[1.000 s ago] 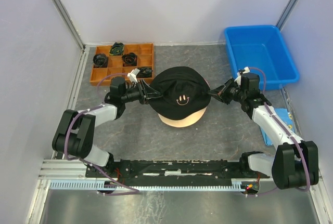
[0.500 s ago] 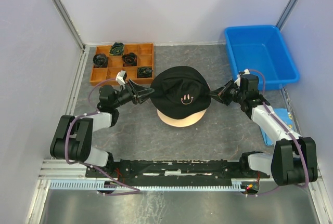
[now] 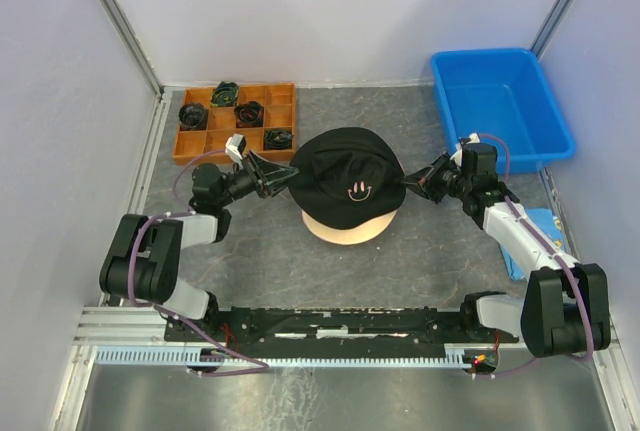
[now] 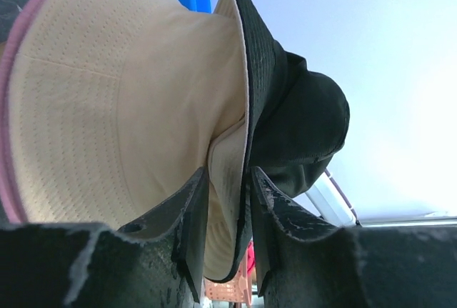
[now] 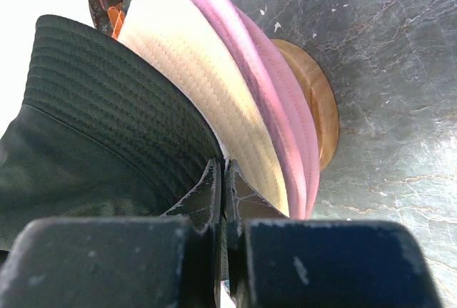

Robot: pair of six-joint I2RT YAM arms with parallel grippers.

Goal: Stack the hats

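Note:
A black hat [image 3: 348, 176] with a small smiley tops a stack on a wooden stand [image 3: 345, 231]. Under it, the right wrist view shows a beige hat [image 5: 193, 58], two pink hats [image 5: 271, 86] and the stand's base [image 5: 321, 101]. My left gripper [image 3: 287, 177] is at the stack's left edge. Its jaws stand slightly apart [image 4: 228, 174], with the black hat's [image 4: 300, 122] brim lying between them. My right gripper [image 3: 408, 183] is shut [image 5: 223, 164] on the black hat's [image 5: 93, 108] right brim.
An orange compartment tray [image 3: 195, 141] with dark coiled bundles sits at the back left, just behind the left arm. A blue bin [image 3: 500, 101] stands at the back right. A small blue item [image 3: 545, 226] lies by the right wall.
My left gripper has loosened and drawn back to the left, from over the black hat's brim to its edge. The right gripper has kept its hold and place.

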